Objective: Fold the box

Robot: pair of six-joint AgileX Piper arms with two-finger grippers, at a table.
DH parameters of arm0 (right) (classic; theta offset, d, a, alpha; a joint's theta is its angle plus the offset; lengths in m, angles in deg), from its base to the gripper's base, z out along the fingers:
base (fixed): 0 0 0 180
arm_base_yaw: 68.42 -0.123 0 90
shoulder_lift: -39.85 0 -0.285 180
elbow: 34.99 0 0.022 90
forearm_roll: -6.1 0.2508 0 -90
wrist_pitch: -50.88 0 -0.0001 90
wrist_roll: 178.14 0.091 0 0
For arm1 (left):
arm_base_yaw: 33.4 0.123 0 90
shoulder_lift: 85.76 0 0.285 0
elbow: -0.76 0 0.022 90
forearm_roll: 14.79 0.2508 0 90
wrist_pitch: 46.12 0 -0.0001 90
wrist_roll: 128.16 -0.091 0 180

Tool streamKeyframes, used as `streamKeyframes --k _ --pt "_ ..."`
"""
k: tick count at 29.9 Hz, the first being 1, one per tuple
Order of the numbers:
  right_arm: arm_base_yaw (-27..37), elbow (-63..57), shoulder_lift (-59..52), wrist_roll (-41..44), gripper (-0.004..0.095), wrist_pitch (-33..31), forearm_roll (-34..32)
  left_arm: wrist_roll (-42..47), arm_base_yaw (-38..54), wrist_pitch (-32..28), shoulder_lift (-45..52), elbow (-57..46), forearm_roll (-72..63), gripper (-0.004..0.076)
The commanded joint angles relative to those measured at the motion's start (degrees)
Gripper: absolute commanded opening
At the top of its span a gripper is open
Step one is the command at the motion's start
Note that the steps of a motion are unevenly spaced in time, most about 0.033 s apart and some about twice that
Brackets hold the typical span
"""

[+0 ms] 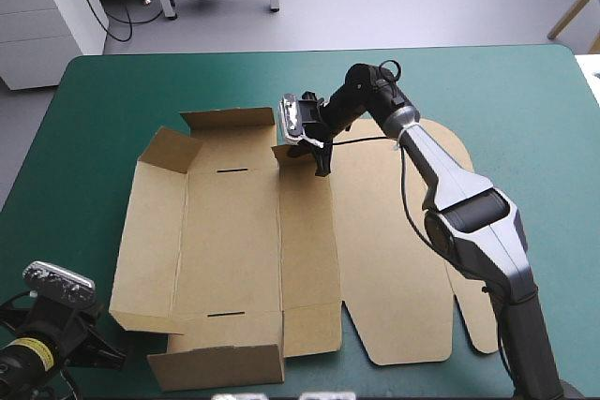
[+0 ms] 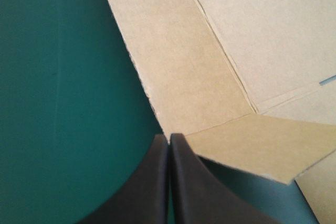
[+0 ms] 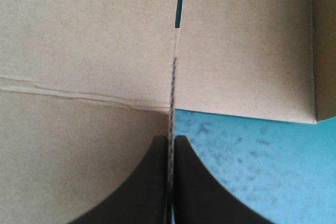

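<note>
nearest thing is the left gripper point(image 2: 169, 139), sitting low over the near left corner of the table, black fingers pressed together into one point with nothing between them. its tip is right at the box's point(image 1: 234, 241) near left corner, can't tell if it's actually touching the board. the box itself is spread across the middle of the teal-green cover point(image 1: 112, 100), only partly stood up: the long left wall point(image 1: 150, 231) is tilted up, the near flap point(image 1: 220, 362) stands along the front edge, and the far flap point(image 1: 230, 119) is raised at the back. the separate cardboard sheets to the right, with their rounded ends point(image 1: 403, 259), lie flat on the table. at the far side the right gripper point(image 3: 171, 137) is clamped on a small upright flap point(image 1: 286, 152) of the box, and its wrist view shows the board's edge running straight down between the fingers
</note>
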State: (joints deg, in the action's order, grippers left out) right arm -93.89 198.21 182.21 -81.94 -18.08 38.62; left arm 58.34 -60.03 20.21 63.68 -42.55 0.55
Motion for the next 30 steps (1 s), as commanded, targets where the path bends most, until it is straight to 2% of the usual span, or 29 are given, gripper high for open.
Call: streamKeyframes --k 1,3,6,8,11,13,15,21,24,27,30 --pt "-0.20 1.83 -4.02 -0.74 -0.0015 1.18 2.27 0.72 -0.11 -2.90 -0.78 1.74 0.85 -0.0010" --pt "-0.20 1.83 -4.02 -0.33 0.0001 1.27 1.45 0.72 -0.11 -2.90 -0.78 1.74 0.85 -0.0010" --pt "-0.20 1.83 -4.02 2.73 0.0098 1.07 0.49 0.72 -0.11 -2.90 -0.78 1.74 0.85 -0.0010" --pt "-0.20 1.83 -4.02 4.29 0.0238 1.03 0.49 0.72 -0.11 -2.90 -0.78 1.74 0.85 -0.0010" --pt "-0.20 1.93 -4.02 4.71 0.0510 2.22 0.49 0.72 -0.11 -2.79 -0.78 1.74 0.85 -0.0010" --pt "-0.20 2.47 -4.02 6.68 0.0633 3.24 0.63 0.72 -0.11 -2.79 -0.78 1.74 0.85 -0.0010" --pt "-0.20 3.67 -4.44 10.03 0.0680 3.77 0.76 0.72 -0.11 -2.79 -0.78 1.74 0.85 -0.0010" --pt "-0.09 8.92 -6.90 24.10 0.0624 2.08 -0.29 0.72 -0.11 -2.79 -0.78 1.74 0.85 -0.0010" --pt "-0.09 11.97 -8.14 30.44 0.0539 0.11 -4.06 0.72 -0.11 -2.79 -0.78 1.74 0.85 -0.0010" --pt "-0.09 13.65 -9.79 40.46 0.0402 0.11 -11.03 0.72 -0.11 -2.40 -0.78 1.74 0.74 -0.0010" --pt "-0.09 13.65 -11.78 51.15 0.0219 0.11 -19.85 0.72 -0.11 -1.71 -0.78 1.74 0.85 -0.0010"
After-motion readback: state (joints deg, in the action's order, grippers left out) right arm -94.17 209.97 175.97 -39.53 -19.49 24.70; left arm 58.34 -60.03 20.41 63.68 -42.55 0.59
